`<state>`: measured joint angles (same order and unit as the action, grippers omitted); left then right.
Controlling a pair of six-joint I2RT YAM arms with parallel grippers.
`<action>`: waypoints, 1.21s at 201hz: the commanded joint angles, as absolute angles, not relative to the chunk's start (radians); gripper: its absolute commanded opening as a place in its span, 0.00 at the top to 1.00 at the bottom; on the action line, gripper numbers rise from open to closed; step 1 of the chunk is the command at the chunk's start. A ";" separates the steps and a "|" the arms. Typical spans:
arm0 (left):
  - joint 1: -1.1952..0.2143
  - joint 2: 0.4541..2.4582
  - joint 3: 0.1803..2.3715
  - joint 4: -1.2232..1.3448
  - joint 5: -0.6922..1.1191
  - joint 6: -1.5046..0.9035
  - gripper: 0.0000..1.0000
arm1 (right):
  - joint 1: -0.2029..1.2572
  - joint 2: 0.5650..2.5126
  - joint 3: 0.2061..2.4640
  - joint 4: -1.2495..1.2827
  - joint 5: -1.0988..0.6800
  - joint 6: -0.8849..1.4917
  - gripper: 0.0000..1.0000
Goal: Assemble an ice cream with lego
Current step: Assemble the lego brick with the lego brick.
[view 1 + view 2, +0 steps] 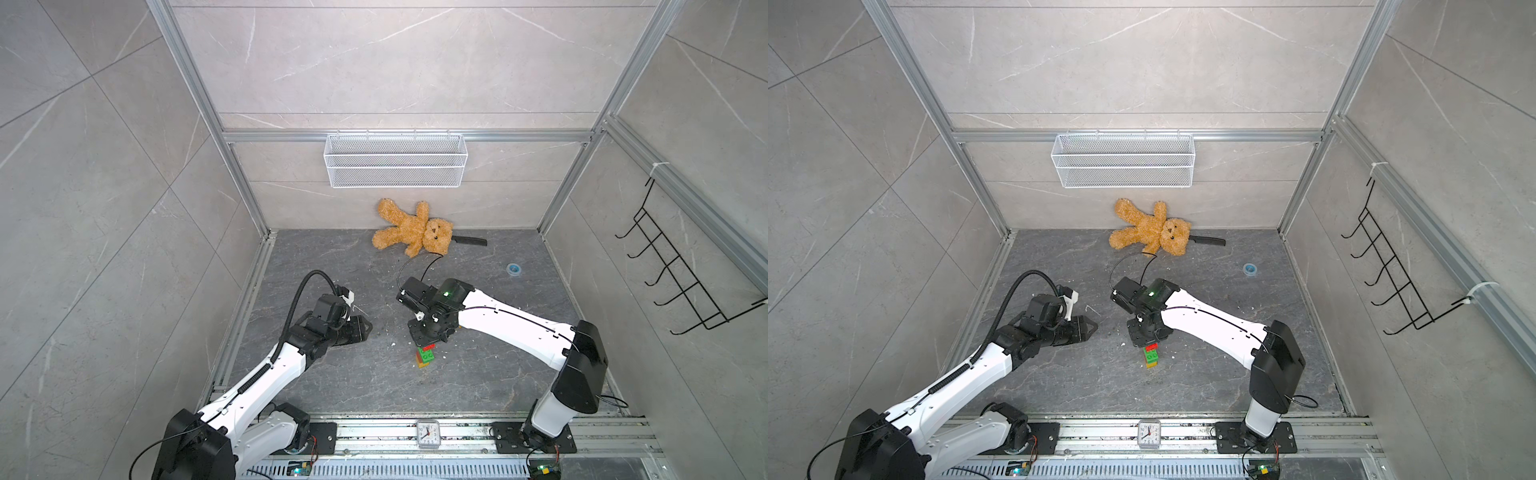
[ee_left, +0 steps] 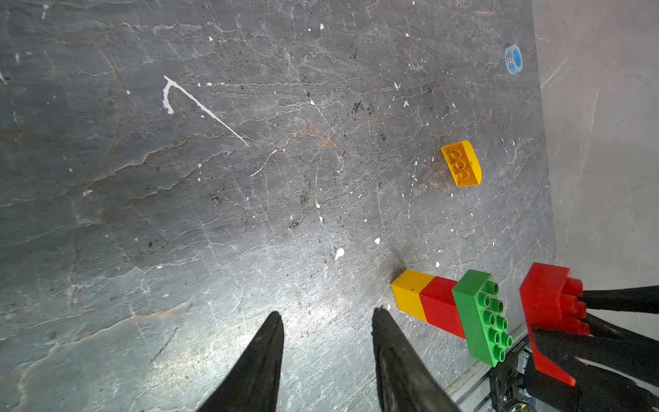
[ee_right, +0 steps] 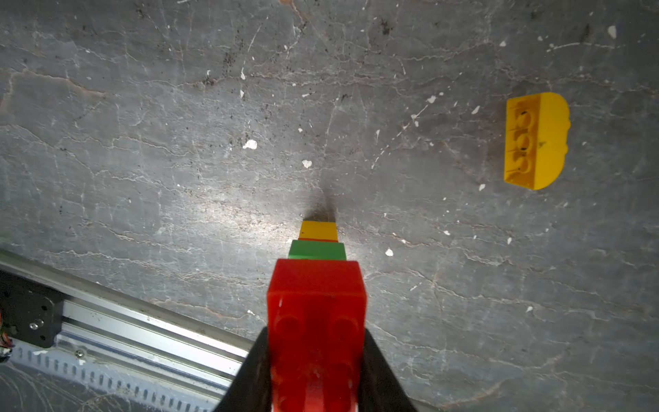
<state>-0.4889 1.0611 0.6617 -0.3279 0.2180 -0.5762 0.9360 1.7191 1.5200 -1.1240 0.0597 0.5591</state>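
Observation:
A partial ice cream stack stands on the dark floor: a yellow brick at the base, a red one above it, and a long green brick on top with its studs bare. My right gripper is shut on a second red brick, which hangs just over the green studs with a small gap showing. The rounded yellow brick lies on its side on the floor beyond the stack; it is hidden in both top views. To the left of the stack, my left gripper is open and holds nothing.
A teddy bear and a black comb lie at the back wall, and a small blue ring sits at the back right. A wire basket hangs on the back wall. A clock sits on the front rail.

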 commanded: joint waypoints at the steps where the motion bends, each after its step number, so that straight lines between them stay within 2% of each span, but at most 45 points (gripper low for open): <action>1: -0.488 1.053 0.689 -0.291 0.215 -0.568 0.58 | 0.940 1.737 1.509 -1.124 0.055 0.599 0.69; 76: -0.489 1.061 0.681 -0.285 0.217 -0.565 0.59 | 0.951 1.744 1.472 -1.126 0.039 0.630 0.70; 136: -0.489 1.065 0.685 -0.294 0.204 -0.563 0.41 | 0.964 1.756 1.462 -1.112 0.032 0.631 0.70; 243: -0.488 1.044 0.684 -0.312 0.195 -0.563 0.39 | 0.968 1.774 1.448 -1.122 0.041 0.619 0.70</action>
